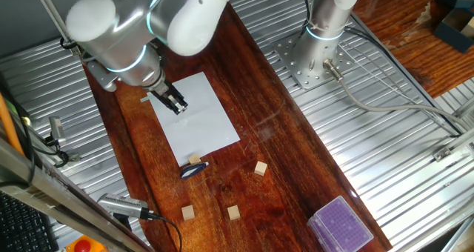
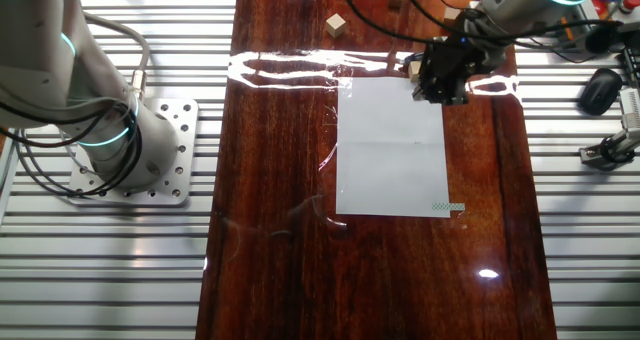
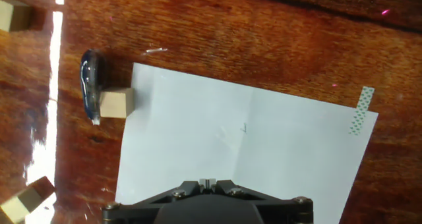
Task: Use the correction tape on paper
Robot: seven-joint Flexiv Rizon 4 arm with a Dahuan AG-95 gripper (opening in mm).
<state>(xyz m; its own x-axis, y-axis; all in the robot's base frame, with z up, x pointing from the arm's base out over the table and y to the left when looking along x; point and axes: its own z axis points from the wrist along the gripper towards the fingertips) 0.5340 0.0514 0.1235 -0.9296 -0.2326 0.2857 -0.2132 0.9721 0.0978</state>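
Above the paper [image 1: 194, 116] my gripper [image 1: 175, 104] hangs clear of the sheet, holding nothing; its fingers are closed; the correction tape [image 3: 90, 84] lies on the wooden table [image 1: 281, 156] just off the paper's edge, touching a small wooden cube [image 3: 117, 103] on that edge.
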